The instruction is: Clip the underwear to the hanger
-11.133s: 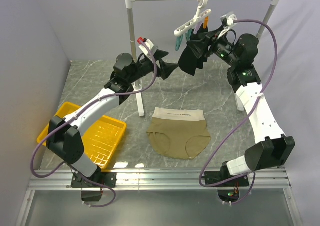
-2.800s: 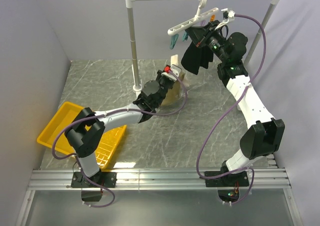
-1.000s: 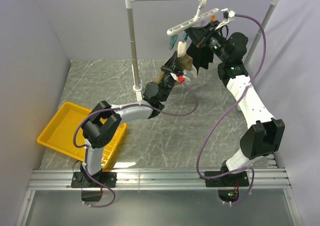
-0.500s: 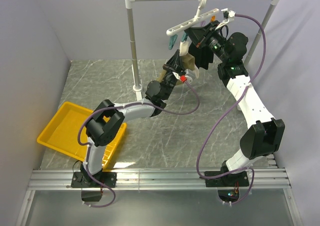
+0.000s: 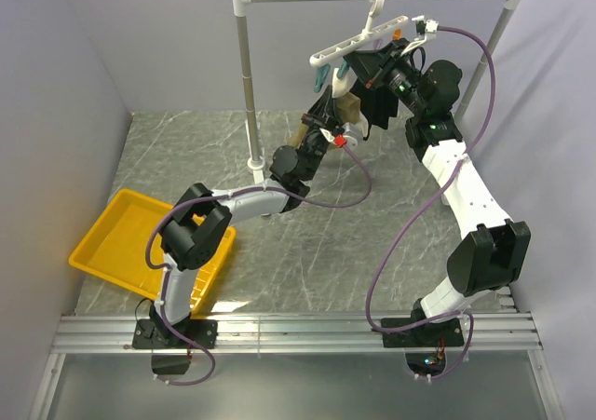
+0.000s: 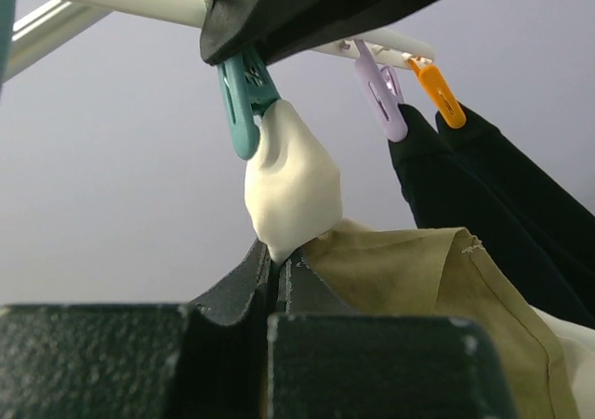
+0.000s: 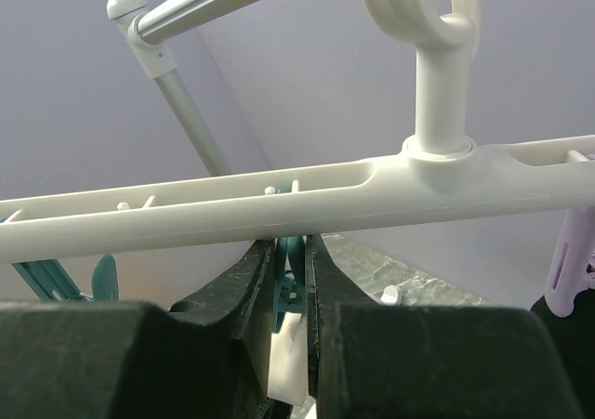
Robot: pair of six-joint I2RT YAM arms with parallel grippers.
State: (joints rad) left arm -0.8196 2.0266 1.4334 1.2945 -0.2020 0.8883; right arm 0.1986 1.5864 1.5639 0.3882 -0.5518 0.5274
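Left gripper (image 6: pixel 276 256) pinches underwear (image 6: pixel 290 191) beneath hanger (image 7: pixel 279 205).

You see a tall silver metal rail with white joints (image 5: pixel 248 85); a yellow slatted plastic basket (image 5: pixel 110 245) lies left of its post, and a black fabric garment (image 6: pixel 493 215) hangs under its bar.

Even, diffuse light is filling the overhead view from above. The marbled tabletop (image 5: pixel 307 252) is carrying only faint, soft-edged shadows, and the metal frame (image 5: pixel 307 331) at its near edge is giving off a mild sheen. That view is reading crisp throughout. In both wrist views the dark jaws are sitting close, underexposed and soft, while the hanger (image 7: pixel 279 205) bar beyond is showing sharp and bright.
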